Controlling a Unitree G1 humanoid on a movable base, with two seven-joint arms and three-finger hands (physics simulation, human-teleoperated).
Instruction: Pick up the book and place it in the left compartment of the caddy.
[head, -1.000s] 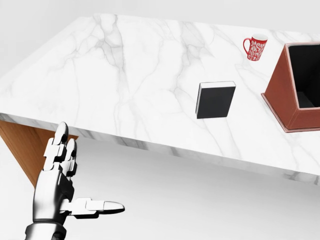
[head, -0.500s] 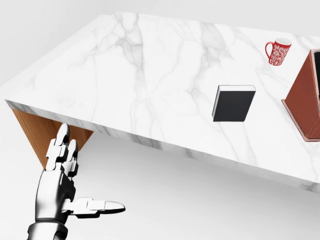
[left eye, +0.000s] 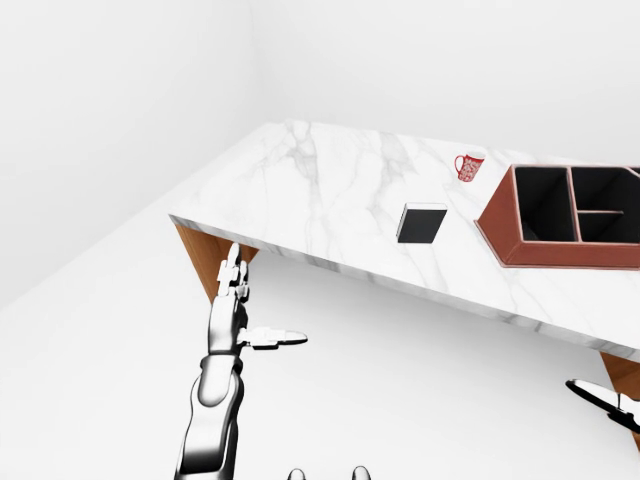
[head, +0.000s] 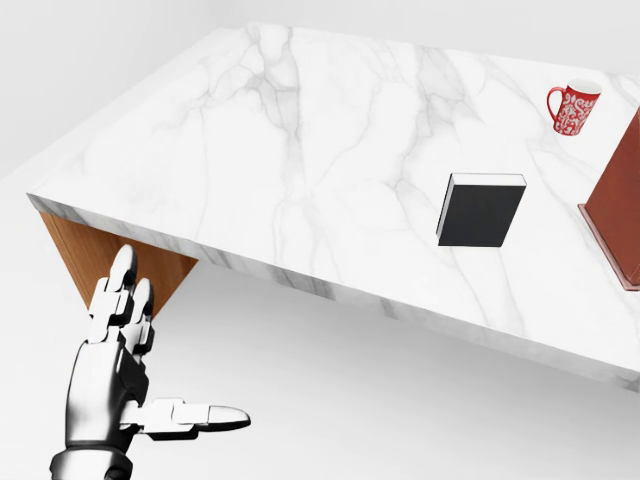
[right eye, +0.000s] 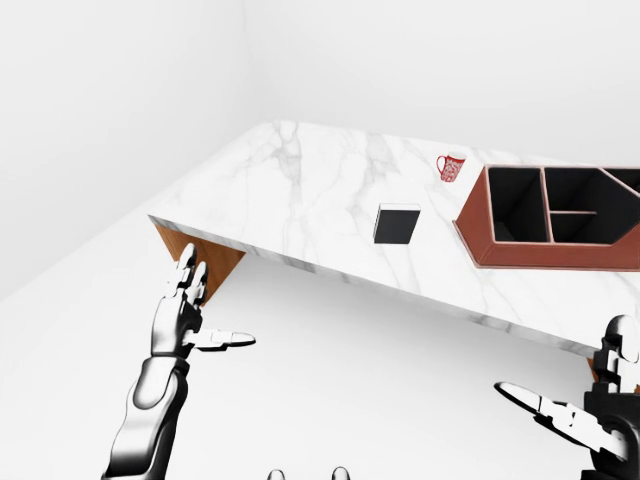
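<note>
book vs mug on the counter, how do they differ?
The book is black with a pale page edge; the mug is red with a white pattern. The book stands on its edge, closed; the mug stands upright, handle toward the head view's left. The book sits nearer the counter's lower edge in that view; the mug lies higher and further right. Both rest on the marble counter, untouched by either hand.

Three head-mounted views down over the marble table; head view nearest, eye views overlapping.

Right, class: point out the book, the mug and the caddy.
book (head: 480, 212), head view, middle of its black cover.
mug (head: 573, 109), head view, its red patterned side.
caddy (right eye: 478, 228), right-eye view, its outer left wall.
</note>
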